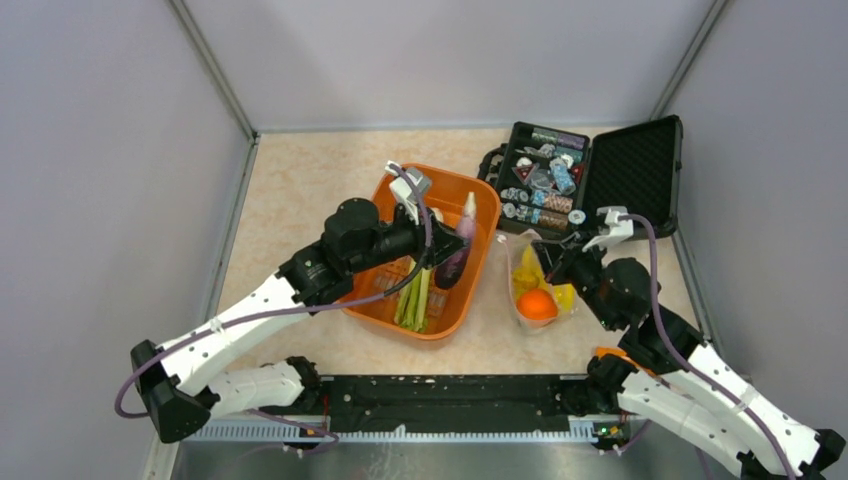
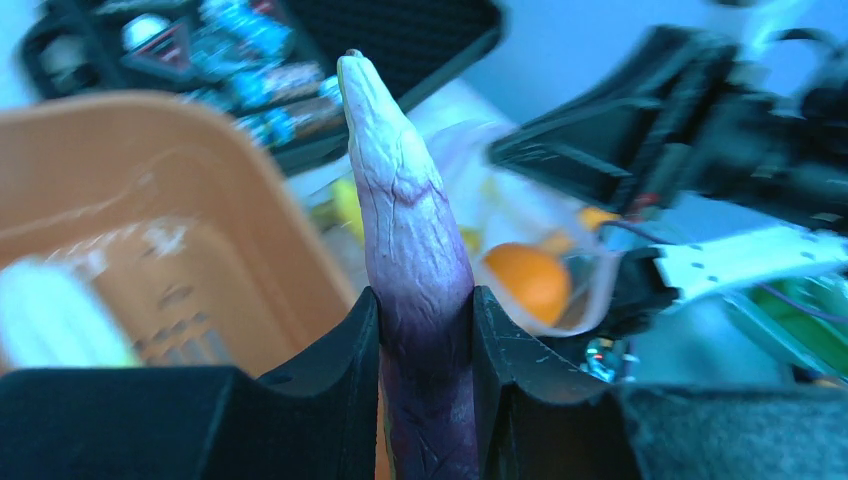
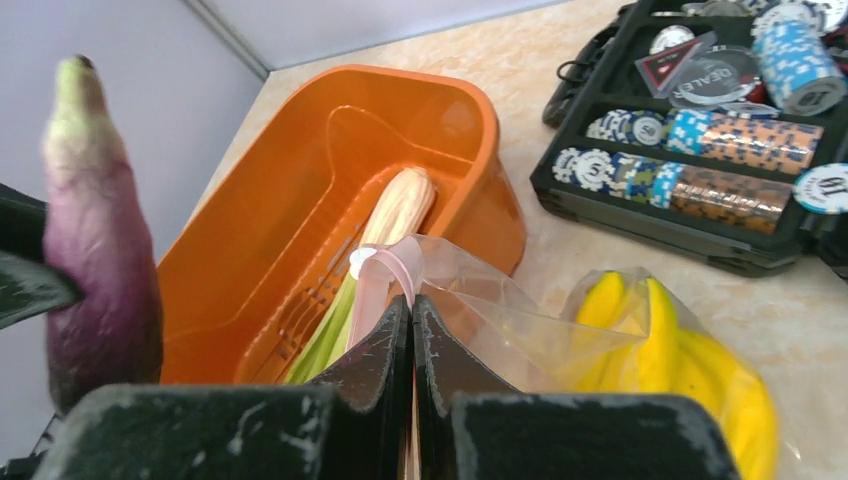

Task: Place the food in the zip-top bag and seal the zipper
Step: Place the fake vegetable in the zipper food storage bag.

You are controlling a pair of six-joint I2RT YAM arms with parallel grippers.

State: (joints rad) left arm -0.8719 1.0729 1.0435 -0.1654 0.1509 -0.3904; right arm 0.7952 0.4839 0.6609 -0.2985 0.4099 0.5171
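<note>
Fingers, left gripper: clamping both sides of the dark purple toy eggplant at its thick end, with the pale tip pointing up so it is going in dark end first.
Fingers, right gripper: pressing together on the thin pinkish zipper strip, pinching the mouth edge of the crinkly clear zip-top bag and holding it lifted as a target.
Eggplant position: hanging over the orange slotted plastic basket, near its bag-side wall, not yet in the bag.
Bag contents: yellow toy bananas and a round orange fruit are sitting inside.
Left in basket: green stalks and a whitish ribbed piece are lying there.
Bag location: sitting on the beige table, between the basket and the open black case of poker chips.
Step (judged): getting the eggplant to the bag mouth.
Risk (judged): the mouth is looking narrow, so the eggplant may catch the rim.
Zipper: not yet sealed.
</note>
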